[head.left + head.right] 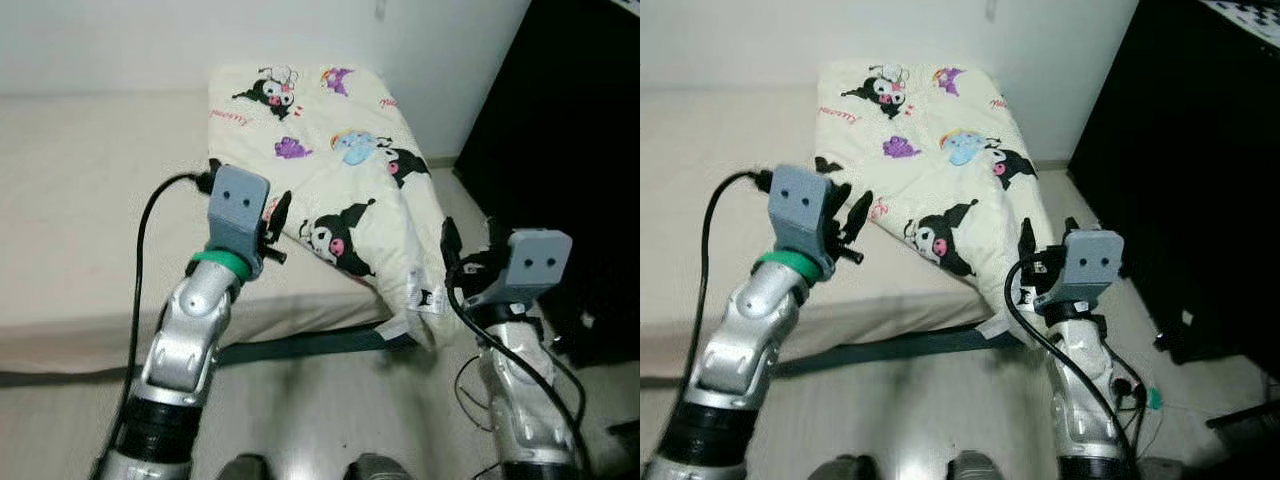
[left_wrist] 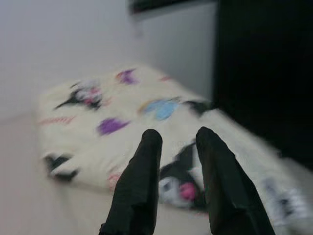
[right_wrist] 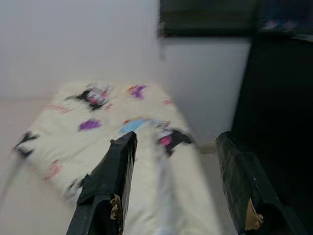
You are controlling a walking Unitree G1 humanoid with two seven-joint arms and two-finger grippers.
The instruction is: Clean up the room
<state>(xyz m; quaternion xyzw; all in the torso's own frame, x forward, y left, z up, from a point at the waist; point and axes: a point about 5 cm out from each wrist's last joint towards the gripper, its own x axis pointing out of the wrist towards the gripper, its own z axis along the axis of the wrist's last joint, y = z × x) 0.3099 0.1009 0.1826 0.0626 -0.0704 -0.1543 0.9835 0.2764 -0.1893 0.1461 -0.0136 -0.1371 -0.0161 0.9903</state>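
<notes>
My left gripper (image 1: 277, 228) hovers, fingers slightly parted and empty, just short of the cartoon-print blanket (image 1: 345, 170), which lies ahead of it on the bed (image 1: 80, 210). My right gripper (image 1: 468, 240) is spread wide, empty, beside the blanket's overhanging corner, ready to take it.

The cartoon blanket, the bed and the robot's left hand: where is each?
Cartoon blanket (image 1: 330, 165): left eye view, its patterned top.
Bed (image 1: 90, 220): left eye view, bare beige surface.
Left hand (image 2: 178, 147): left wrist view, between its fingertips.

Soft even indoor light, eye views fairly sharp, floor (image 1: 330, 410) slightly smeared, both wrist views blurred, cabinet (image 1: 1200, 180) deeply dark
</notes>
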